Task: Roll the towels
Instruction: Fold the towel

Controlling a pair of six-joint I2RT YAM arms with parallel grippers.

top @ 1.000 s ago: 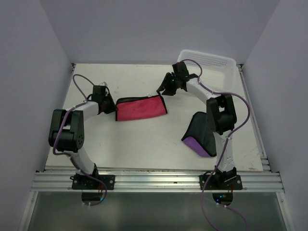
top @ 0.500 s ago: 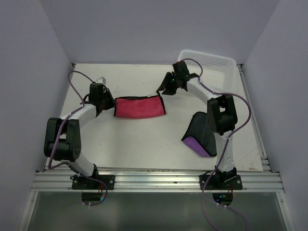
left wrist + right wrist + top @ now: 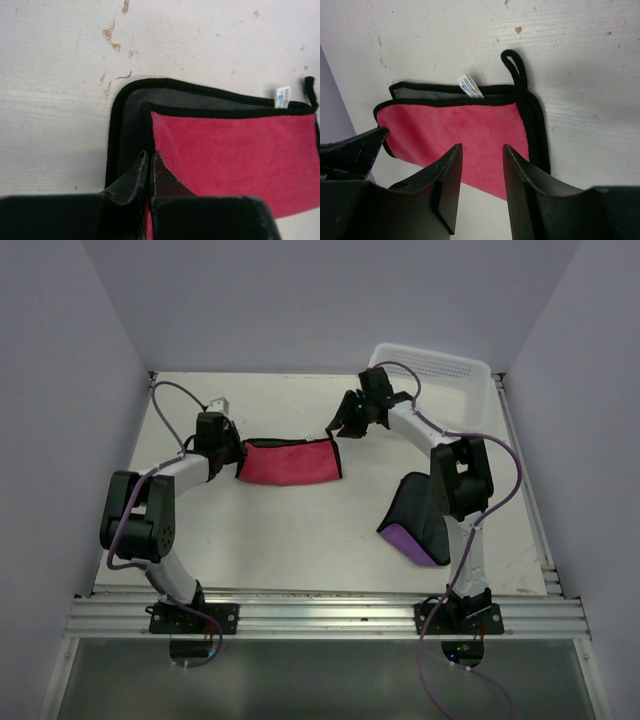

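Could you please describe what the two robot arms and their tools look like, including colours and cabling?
Both arms have white link segments joined by bulky black joint housings, bolted to a silver aluminium rail. A purple cable loops along each. The left tool has thin, scuffed black fingers tapering to points; the right tool has broad, matte black wedge-shaped fingers.

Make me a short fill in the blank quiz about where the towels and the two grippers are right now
1. The left gripper is ____ on the pink-red towel.
2. The right gripper hovers over that towel with its jaws ____.
3. The purple towel lies near the ____ arm's base.
4. The white basket sits at the table's far ____ corner.

Missing words: shut; open; right; right
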